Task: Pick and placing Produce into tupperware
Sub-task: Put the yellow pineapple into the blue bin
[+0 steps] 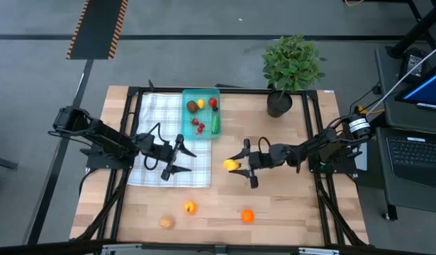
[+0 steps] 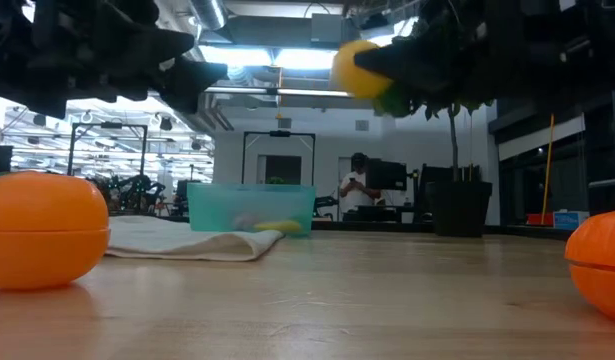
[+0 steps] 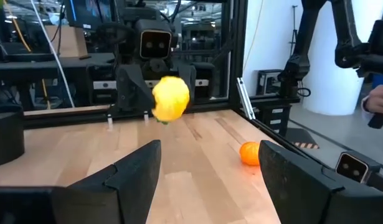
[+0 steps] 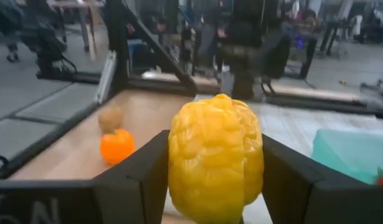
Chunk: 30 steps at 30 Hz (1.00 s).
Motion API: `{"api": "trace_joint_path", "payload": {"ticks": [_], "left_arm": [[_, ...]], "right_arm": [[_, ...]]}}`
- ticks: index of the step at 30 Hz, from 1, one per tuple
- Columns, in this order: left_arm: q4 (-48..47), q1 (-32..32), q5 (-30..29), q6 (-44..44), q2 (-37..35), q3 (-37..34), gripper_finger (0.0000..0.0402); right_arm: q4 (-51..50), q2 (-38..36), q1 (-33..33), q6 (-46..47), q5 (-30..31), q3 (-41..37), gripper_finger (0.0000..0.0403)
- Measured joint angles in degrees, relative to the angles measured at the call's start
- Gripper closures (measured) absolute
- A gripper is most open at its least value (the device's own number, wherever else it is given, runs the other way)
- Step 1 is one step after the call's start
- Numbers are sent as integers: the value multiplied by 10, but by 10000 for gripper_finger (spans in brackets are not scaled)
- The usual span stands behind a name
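Right gripper (image 1: pixel 240 167) clamps yellow produce (image 1: pixel 230 165) (lifted off table); left gripper (image 1: pixel 176 157) gapes, holding nothing.

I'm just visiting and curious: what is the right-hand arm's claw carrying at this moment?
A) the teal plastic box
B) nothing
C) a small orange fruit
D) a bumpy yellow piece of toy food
D: the right claw grips the yellow toy food between its fingers, lifted off the table.

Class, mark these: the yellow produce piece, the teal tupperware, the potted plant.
yellow produce piece (image 4: pixel 216 158), right wrist view, middle of its bumpy front.
teal tupperware (image 1: pixel 185 94), high view, far left rim.
potted plant (image 1: pixel 293 62), high view, leaves.
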Motion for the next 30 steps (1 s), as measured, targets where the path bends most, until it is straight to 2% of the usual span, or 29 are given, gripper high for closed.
{"api": "trace_joint_path", "payload": {"ticks": [4,6,14,17,24,30], "left_arm": [[0,-1,-2,2,0,0,140],[0,-1,-26,3,0,0,140],[0,-1,-250,3,0,0,140],[0,-1,-301,3,0,0,140],[-1,-1,-327,4,0,0,140],[-5,-1,-354,4,0,0,140]], "right_arm": [[30,0,-1,-3,-17,0,200],[31,0,-2,0,-10,1,200],[24,0,-4,-14,120,14,200],[10,0,-5,-15,174,19,200],[-14,0,-18,3,275,22,200],[-38,1,-35,33,283,22,200]]}}
